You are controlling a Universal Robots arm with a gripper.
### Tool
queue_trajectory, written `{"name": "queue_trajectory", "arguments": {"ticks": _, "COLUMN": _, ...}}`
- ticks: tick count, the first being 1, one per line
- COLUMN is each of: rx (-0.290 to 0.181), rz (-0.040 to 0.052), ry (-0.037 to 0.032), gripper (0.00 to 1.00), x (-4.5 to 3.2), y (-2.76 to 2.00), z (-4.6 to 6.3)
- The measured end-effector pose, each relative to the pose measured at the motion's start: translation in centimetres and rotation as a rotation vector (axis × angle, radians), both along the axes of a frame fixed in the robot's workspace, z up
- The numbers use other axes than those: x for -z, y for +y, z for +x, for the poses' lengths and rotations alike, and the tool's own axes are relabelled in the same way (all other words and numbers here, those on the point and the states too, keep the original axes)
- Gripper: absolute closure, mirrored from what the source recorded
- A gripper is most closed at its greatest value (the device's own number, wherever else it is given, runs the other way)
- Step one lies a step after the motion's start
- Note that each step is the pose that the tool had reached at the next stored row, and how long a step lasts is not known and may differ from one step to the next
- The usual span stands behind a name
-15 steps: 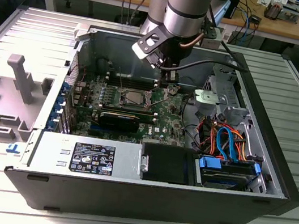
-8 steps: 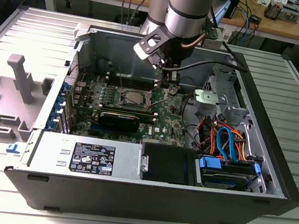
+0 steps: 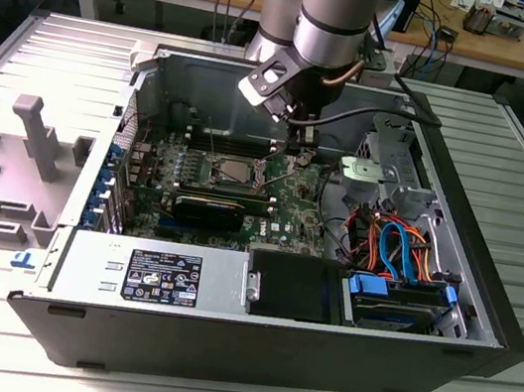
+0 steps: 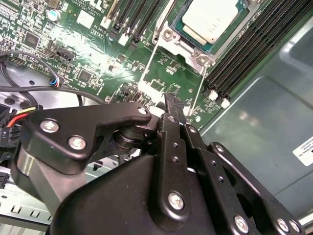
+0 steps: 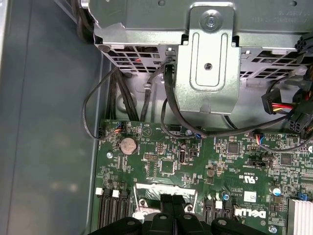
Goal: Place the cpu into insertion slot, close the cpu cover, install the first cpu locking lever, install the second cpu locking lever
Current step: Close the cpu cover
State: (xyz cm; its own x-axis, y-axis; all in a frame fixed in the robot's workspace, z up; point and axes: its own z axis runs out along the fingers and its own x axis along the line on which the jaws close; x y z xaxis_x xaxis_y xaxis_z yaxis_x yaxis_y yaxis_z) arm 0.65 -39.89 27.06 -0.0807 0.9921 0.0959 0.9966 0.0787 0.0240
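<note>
Gripper [image 4: 171, 104] is down low over the green motherboard [image 5: 195, 161], and in the second wrist view its two fingers look pressed together at the tips, with no gap I can make out. Whether something thin is pinched in there I honestly can't say, since the gripper's own linkage hides most of the tips. The cpu [image 4: 211, 19] is sitting in the insertion slot [image 3: 244, 184], silvery top up. The cpu cover [image 4: 188, 49] looks folded open, frame swung back toward the gripper with the chip left uncovered. The bit that matters: the socket lies straight ahead of the fingertips along the board, near but not touching. A thin wire lever [image 4: 149, 63] and a second wire lever [image 4: 197, 88] run from the socket's corners back toward the gripper, so their long axes point pretty much at it. The second one passes just beside the fingers, on the side toward the grey case wall. In the exterior view the chip sits to the exterior view's left of the gripper and a bit lower.
</note>
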Motion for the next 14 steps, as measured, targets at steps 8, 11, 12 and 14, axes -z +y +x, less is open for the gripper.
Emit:
{"name": "queue_trajectory", "arguments": {"ticks": 8, "rx": 0.000, "rz": 0.0001, "ry": 0.0010, "gripper": 0.89, "x": 0.17, "y": 0.00, "z": 0.7}}
{"name": "queue_trajectory", "arguments": {"ticks": 11, "rx": 0.000, "rz": 0.0000, "ry": 0.0014, "gripper": 0.89, "x": 0.25, "y": 0.00, "z": 1.0}}
{"name": "queue_trajectory", "arguments": {"ticks": 12, "rx": 0.000, "rz": 0.0000, "ry": 0.0017, "gripper": 0.89, "x": 0.31, "y": 0.00, "z": 1.2}}
{"name": "queue_trajectory", "arguments": {"ticks": 14, "rx": 0.000, "rz": 0.0000, "ry": 0.0021, "gripper": 0.89, "x": 0.39, "y": 0.00, "z": 1.3}}
